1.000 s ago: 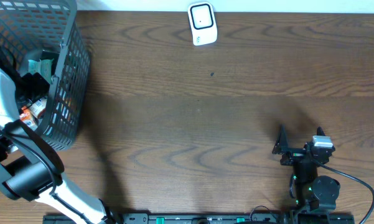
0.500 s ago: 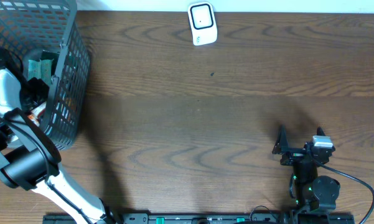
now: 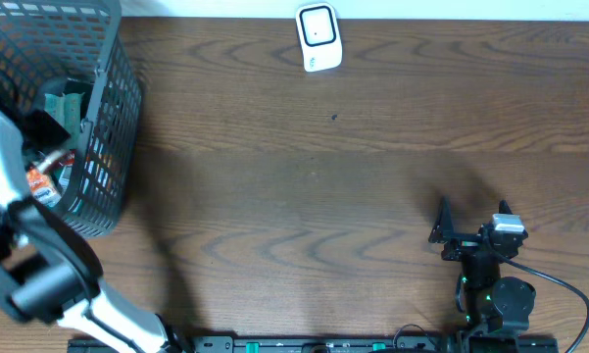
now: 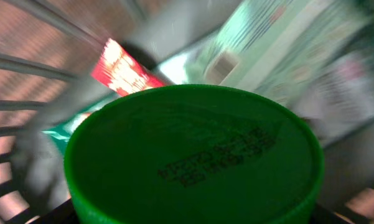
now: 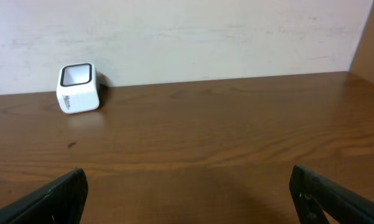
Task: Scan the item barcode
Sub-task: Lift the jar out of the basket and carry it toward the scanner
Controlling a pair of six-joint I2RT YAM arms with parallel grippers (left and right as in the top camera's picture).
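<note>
Green lid (image 4: 193,155) of a container sitting inside the wire basket (image 3: 108,147)
The lid is filling the left wrist view, among packets in the basket at the table's (image 3: 323,196) left end. The left gripper (image 3: 47,130) is reaching in; its jaws are gripping the container. The right gripper (image 5: 193,196) is resting wide open, empty, facing the white scanner (image 3: 319,37).

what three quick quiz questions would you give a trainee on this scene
1. True or false: the white scanner stands on the table, outside the basket.
2. Which colour is the round lid that fills the left wrist view? A red, B green, C blue.
3. Fill in: the right tool is ____ and holds nothing.
Key: 1 true; 2 B; 3 open.
</note>
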